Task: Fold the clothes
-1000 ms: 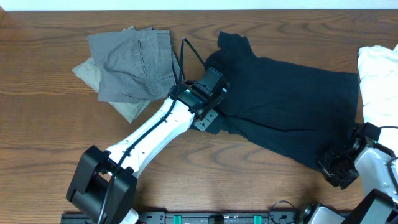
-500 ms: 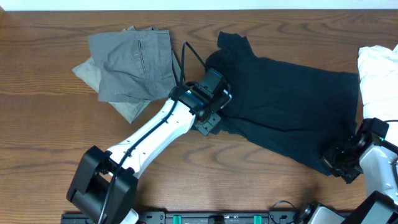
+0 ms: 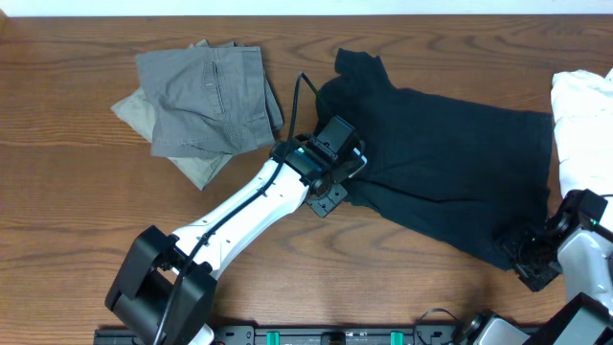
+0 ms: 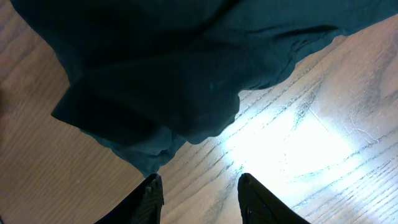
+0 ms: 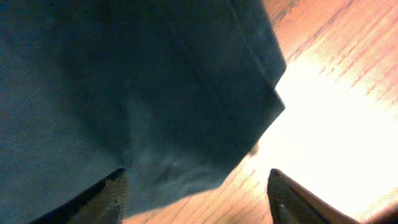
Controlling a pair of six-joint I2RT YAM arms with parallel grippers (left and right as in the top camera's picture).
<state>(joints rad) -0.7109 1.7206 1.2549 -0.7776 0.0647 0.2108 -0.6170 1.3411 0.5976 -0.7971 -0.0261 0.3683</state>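
Wrist views show left gripper (image 4: 199, 186) part open by T-shirt (image 4: 155, 81), right gripper (image 5: 196, 186) closing at its edge, both empty

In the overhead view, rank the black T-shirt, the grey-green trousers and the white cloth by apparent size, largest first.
1. black T-shirt, spread out, clearly largest.
2. grey-green trousers, folded.
3. white cloth, smallest as seen, but the frame edge cuts it off, so its rank is unsure.

Overhead looks straight down on whole bench (image 3: 57, 240); both wrist cams sit close, facing down at T-shirt (image 3: 450, 172) edges.
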